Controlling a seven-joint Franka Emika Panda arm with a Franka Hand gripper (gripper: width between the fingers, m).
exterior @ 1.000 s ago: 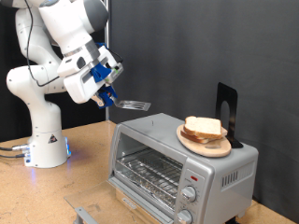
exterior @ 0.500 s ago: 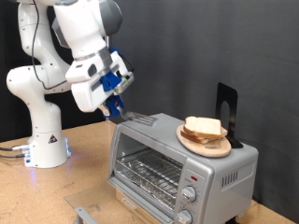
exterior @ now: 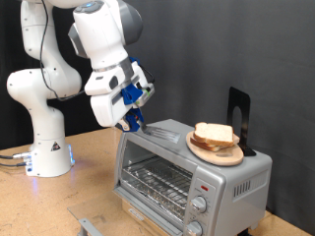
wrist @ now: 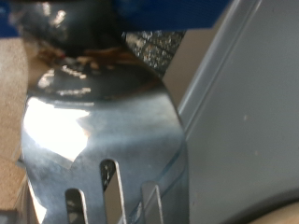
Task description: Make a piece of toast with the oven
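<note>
Toast (exterior: 215, 135) sits as pale slices on a round wooden plate (exterior: 200, 149), and that plate rests on the roof of the oven (exterior: 187, 172), toward the exterior view's right. You can see the slices lean on one another; whether there are two or more you cannot tell. Behind the plate, a black upright stand (exterior: 239, 118) rises from the oven's roof. The oven's glass door is folded down open, the wire rack (exterior: 156, 181) shows through the open front, and two round knobs (exterior: 198, 206) line its right side. The oven stands on the wooden bench (exterior: 89, 187).

At the oven's top left corner you find the gripper (exterior: 132, 118), angled down, with a metal spatula (wrist: 103, 140) held in it; the slotted blade fills the wrist view, close over the oven's grey roof (wrist: 243, 121). In the exterior view the blade lies right at the roof's left edge. How far the fingers are spread you cannot tell, as the handle and the blue housing hide them. The grey handle of the open door shows at the exterior view's bottom.
</note>
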